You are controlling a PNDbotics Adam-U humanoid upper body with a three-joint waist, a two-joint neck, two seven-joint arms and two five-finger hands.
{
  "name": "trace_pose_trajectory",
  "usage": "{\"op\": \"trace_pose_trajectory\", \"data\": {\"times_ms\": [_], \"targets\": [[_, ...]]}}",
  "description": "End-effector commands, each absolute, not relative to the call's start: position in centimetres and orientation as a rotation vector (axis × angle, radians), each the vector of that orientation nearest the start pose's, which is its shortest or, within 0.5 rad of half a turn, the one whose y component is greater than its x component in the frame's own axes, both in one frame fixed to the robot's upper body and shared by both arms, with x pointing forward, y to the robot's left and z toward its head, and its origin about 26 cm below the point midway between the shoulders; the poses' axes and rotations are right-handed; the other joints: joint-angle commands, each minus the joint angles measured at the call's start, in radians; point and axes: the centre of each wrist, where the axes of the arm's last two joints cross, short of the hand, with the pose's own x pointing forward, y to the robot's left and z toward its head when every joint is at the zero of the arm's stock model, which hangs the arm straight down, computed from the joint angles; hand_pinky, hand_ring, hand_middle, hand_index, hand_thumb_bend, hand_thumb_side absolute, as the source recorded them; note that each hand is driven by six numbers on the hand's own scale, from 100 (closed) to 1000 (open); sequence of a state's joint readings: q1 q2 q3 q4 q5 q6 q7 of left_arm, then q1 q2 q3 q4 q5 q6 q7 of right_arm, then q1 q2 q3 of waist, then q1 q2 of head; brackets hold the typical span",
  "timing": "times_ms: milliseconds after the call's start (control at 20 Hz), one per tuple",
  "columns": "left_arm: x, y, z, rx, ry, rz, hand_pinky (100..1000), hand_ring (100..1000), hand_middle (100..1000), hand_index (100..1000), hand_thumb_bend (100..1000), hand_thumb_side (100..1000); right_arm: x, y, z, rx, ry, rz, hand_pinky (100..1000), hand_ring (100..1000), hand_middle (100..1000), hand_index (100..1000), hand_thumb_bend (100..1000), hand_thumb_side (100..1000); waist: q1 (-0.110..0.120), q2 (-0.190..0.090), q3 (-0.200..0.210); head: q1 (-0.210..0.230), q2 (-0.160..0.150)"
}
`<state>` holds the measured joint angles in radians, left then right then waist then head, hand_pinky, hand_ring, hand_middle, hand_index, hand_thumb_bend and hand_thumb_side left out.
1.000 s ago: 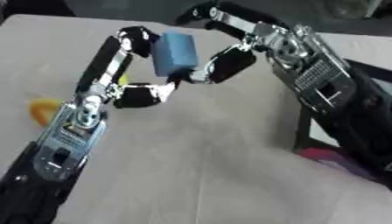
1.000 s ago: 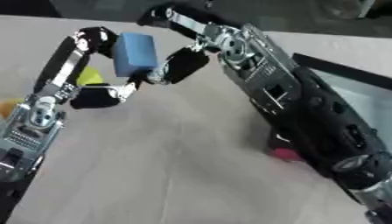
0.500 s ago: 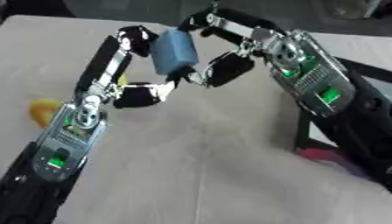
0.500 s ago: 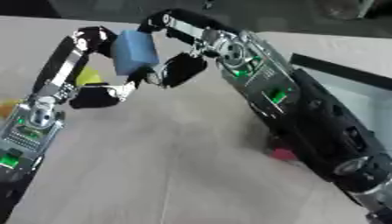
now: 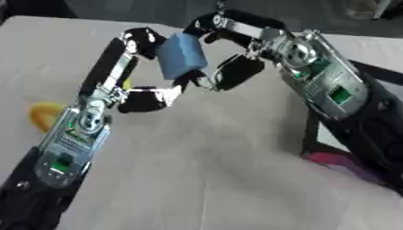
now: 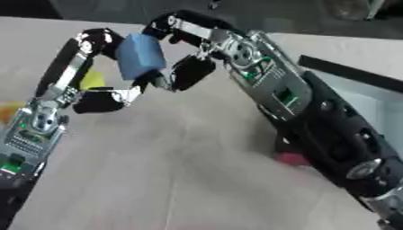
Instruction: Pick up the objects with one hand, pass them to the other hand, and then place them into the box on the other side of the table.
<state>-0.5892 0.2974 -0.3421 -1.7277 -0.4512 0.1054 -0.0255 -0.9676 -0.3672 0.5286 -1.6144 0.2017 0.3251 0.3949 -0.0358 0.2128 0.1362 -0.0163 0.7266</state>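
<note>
A blue block (image 5: pixel 181 56) is held up above the table at the top middle. My left hand (image 5: pixel 145 96) comes up from the lower left and is shut on the block's left side, its fingers (image 5: pixel 140 38) arched over the top and its thumb below. My right hand (image 5: pixel 236 72) reaches in from the right, its fingers (image 5: pixel 217 24) curled over the block's upper right edge and its thumb pad against the lower right. Both hands touch the block.
A yellow object (image 5: pixel 43 114) lies on the table at the left, and a second yellow piece (image 6: pixel 91 79) shows behind my left hand. A black-rimmed box (image 6: pixel 346 74) stands at the right, partly hidden by my right arm. Something pink (image 5: pixel 330 159) lies beside it.
My right hand's fingers have curled down and closed in on the blue block, which stays held up in my left hand. The block has tilted a little.
</note>
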Motion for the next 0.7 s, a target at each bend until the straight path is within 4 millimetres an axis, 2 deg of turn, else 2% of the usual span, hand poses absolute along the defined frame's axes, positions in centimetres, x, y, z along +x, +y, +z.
{"op": "trace_pose_trajectory", "data": {"times_ms": [50, 250, 350, 400, 550, 600, 700], "targets": [[34.74, 15.18, 20.18, 0.436, -2.153, -0.953, 668, 630, 603, 483, 100, 138, 36.4, -10.07, 28.65, -0.166, -1.864, 1.425, 902, 891, 628, 655, 126, 100, -0.006, -0.023, -0.002, 0.001, -0.012], [34.73, 15.24, 20.09, 0.45, -2.143, -0.95, 670, 632, 610, 529, 100, 100, 36.38, -10.15, 28.74, -0.165, -1.865, 1.419, 898, 874, 587, 586, 114, 100, -0.004, -0.023, -0.004, 0.002, -0.016], [34.76, 15.34, 20.02, 0.459, -2.132, -0.95, 673, 637, 622, 589, 100, 100, 36.37, -10.21, 28.77, -0.163, -1.859, 1.419, 895, 867, 572, 569, 120, 100, -0.003, -0.024, -0.005, 0.001, -0.017], [34.76, 15.37, 19.99, 0.463, -2.126, -0.95, 681, 648, 638, 667, 100, 100, 36.36, -10.24, 28.81, -0.162, -1.857, 1.419, 895, 864, 568, 564, 123, 100, -0.002, -0.024, -0.005, 0.0, -0.017], [34.8, 15.55, 19.86, 0.475, -2.105, -0.961, 691, 666, 661, 738, 100, 100, 36.34, -10.39, 28.98, -0.164, -1.853, 1.416, 894, 863, 565, 560, 126, 100, -0.001, -0.025, -0.006, -0.002, -0.019], [34.8, 15.61, 19.83, 0.481, -2.101, -0.965, 693, 670, 667, 751, 100, 116, 36.34, -10.46, 29.05, -0.166, -1.854, 1.413, 894, 862, 565, 560, 125, 100, -0.001, -0.026, -0.007, -0.002, -0.02], [34.84, 15.79, 19.66, 0.496, -2.087, -0.975, 704, 685, 684, 788, 183, 194, 36.34, -10.58, 29.17, -0.171, -1.856, 1.409, 894, 861, 564, 559, 126, 100, -0.001, -0.026, -0.009, -0.003, -0.021]]}}
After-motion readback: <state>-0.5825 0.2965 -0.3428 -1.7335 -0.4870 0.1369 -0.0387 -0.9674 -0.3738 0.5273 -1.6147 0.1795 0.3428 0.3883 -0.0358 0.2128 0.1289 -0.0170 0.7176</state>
